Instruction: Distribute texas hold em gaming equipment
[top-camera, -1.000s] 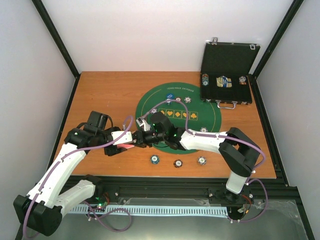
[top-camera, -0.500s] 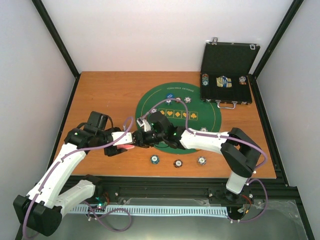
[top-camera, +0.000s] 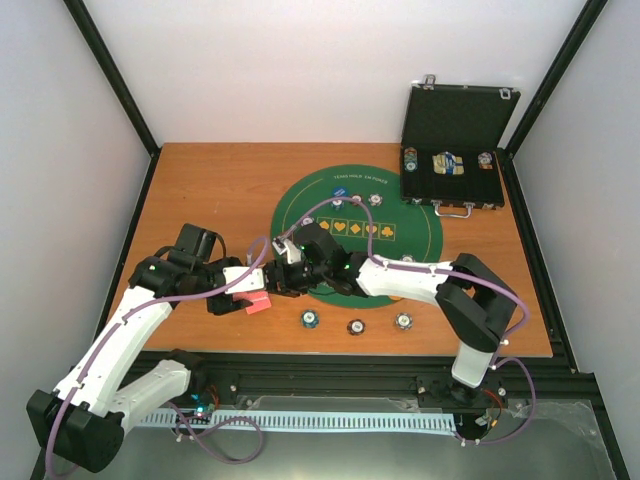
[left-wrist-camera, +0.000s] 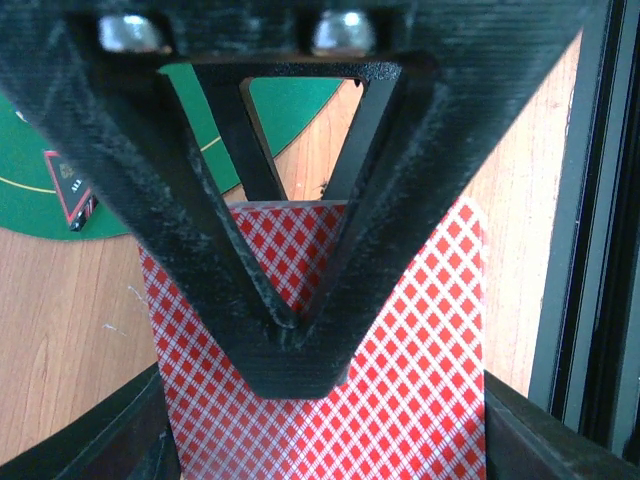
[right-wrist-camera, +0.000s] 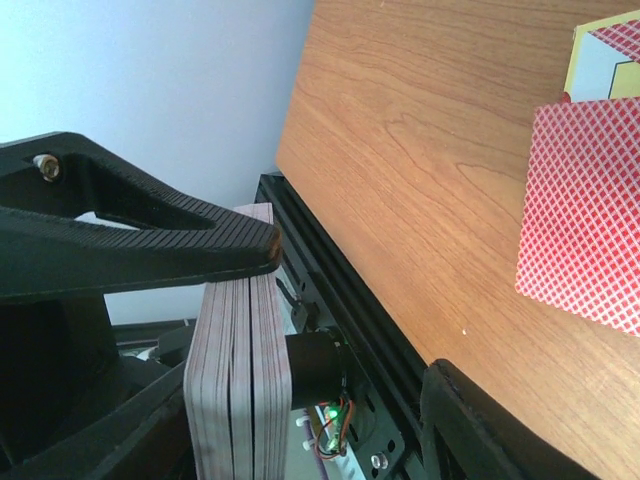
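Observation:
My left gripper (top-camera: 243, 297) (left-wrist-camera: 300, 380) is shut on a thick deck of red-backed playing cards (left-wrist-camera: 400, 400) (top-camera: 258, 304) held above the wood. Seen edge-on in the right wrist view, the deck (right-wrist-camera: 240, 370) rests against one finger of my right gripper (right-wrist-camera: 355, 315) (top-camera: 278, 280), whose jaws stand open with a wide gap to the other finger. A red-backed card (right-wrist-camera: 585, 210) and another card lie flat on the wood. On the green mat's (top-camera: 420, 235) edge sits a dark red-edged triangle (left-wrist-camera: 70, 190). Three poker chips (top-camera: 356, 327) lie near the front edge, and a blue disc (top-camera: 340, 192) at the mat's far side.
A black hinged case (top-camera: 455, 120) stands open at the back right with chips inside. More chips (top-camera: 375, 197) sit on the mat's far side and one (top-camera: 408, 260) at its right. The right arm crosses over the mat's left edge. A black rail (right-wrist-camera: 340, 270) borders the table.
My right gripper's jaws have opened, so more of the red deck shows in the top view. The left arm has hardly moved.

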